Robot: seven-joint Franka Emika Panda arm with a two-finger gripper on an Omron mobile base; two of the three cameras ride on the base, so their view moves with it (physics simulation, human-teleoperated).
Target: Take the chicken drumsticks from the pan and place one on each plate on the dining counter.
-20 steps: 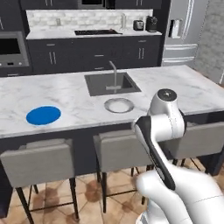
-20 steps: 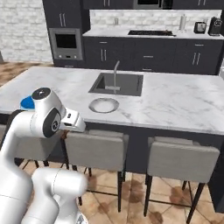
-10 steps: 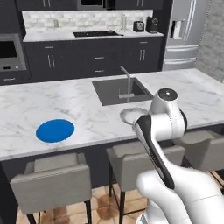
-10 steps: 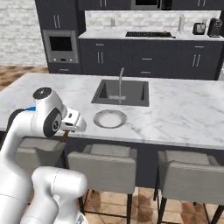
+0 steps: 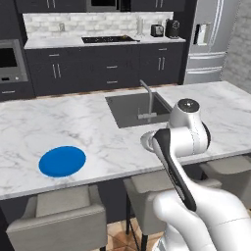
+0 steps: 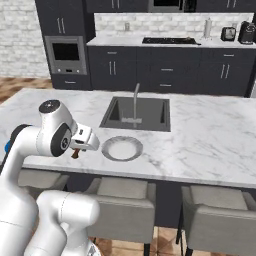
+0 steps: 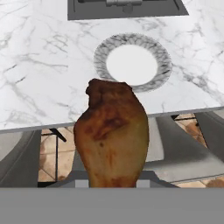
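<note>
Before the dining counter (image 6: 210,145), gripper (image 6: 76,153) clamps drumstick (image 7: 112,140) lengthwise toward grey-white plate (image 7: 132,62).

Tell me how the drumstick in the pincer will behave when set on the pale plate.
The drumstick looks stiff and lumpy, so it probably tips onto its side. Its glazed skin may be slippery. The pale plate has a raised rim, likely stopping any roll.
</note>
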